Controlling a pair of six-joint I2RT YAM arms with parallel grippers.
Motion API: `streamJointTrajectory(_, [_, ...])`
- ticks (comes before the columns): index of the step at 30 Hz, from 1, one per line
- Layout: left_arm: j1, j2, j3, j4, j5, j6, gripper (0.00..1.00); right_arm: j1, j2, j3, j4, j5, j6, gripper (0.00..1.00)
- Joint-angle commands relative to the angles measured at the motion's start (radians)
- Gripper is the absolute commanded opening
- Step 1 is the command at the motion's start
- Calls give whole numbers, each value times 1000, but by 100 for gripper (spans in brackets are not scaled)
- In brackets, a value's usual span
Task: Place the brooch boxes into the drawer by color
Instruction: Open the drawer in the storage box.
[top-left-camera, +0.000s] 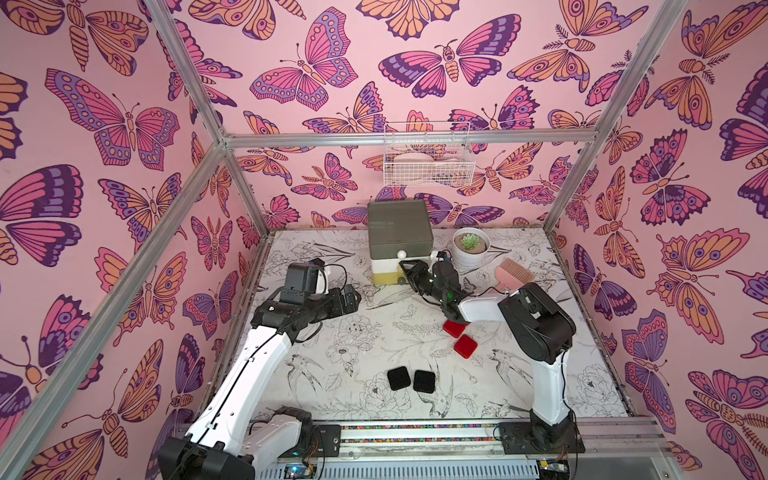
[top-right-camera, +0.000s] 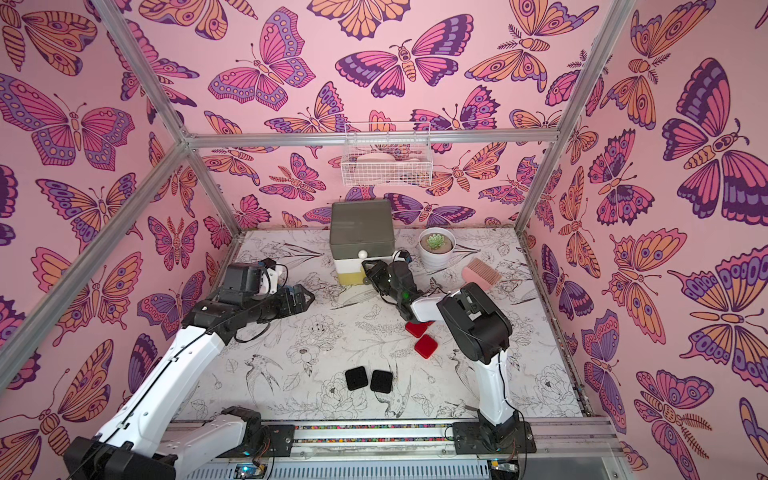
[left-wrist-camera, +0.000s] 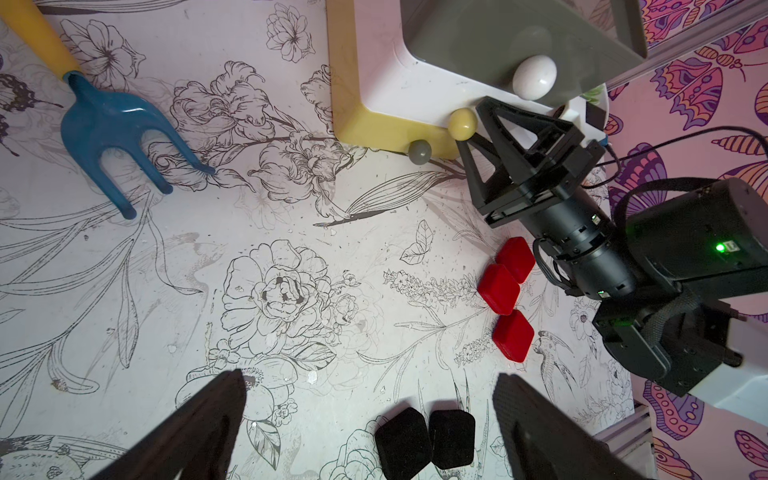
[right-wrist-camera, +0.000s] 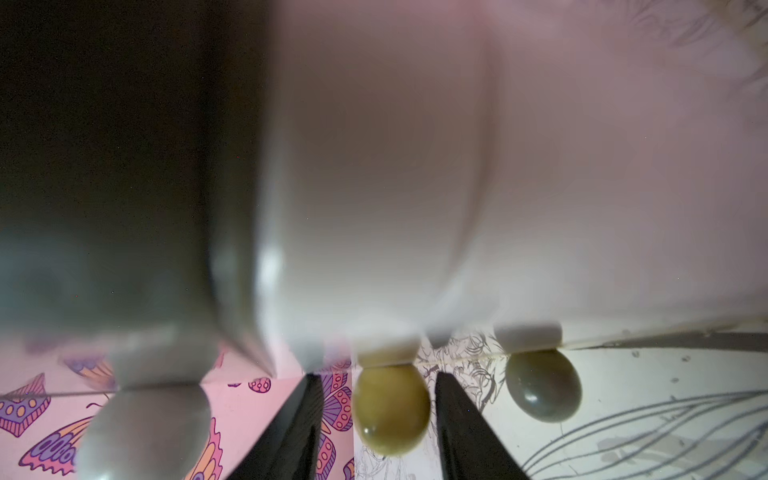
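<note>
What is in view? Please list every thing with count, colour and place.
drawer: one, grey, white, yellow tiers, back of table
red boxes: three, red, row by right arm
black boxes: two, black, together near front
plant pot: one, white, back right
comb: one, pink, right of pot
wire basket: one, white, back wall
garden fork: one, blue, on table
left hand: one, black, open above table
right hand: one, black, open around yellow knob

No legible text, no labels or brands, no numbers

Plant pot (top-left-camera: 470, 251) stands close beside the drawer (top-left-camera: 399, 241).
</note>
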Motion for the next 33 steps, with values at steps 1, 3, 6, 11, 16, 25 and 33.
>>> streamJointTrajectory(1, [5, 7, 19, -16, 14, 22, 100, -2, 32, 42, 6, -2, 10, 48])
streamJointTrajectory(3, [6, 4, 17, -16, 14, 22, 100, -1, 32, 50, -8, -2, 3, 48])
streamJointTrajectory(6, [5, 1, 13, -17, 13, 23, 100, 1, 29, 60, -26, -5, -9, 47])
streamJointTrajectory(11, [6, 0, 11, -17, 14, 22, 100, 2, 43, 67, -20, -2, -1, 45])
streamJointTrajectory(16, [6, -7, 9, -17, 13, 19, 100, 7, 58, 82, -4, -10, 13, 45])
streamJointTrajectory(25, [5, -19, -2, -17, 11, 15, 100, 13, 81, 96, 31, -6, 45, 26])
streamJointTrajectory(33, [6, -24, 3, -20, 13, 15, 100, 23, 67, 65, 47, 2, 50, 20])
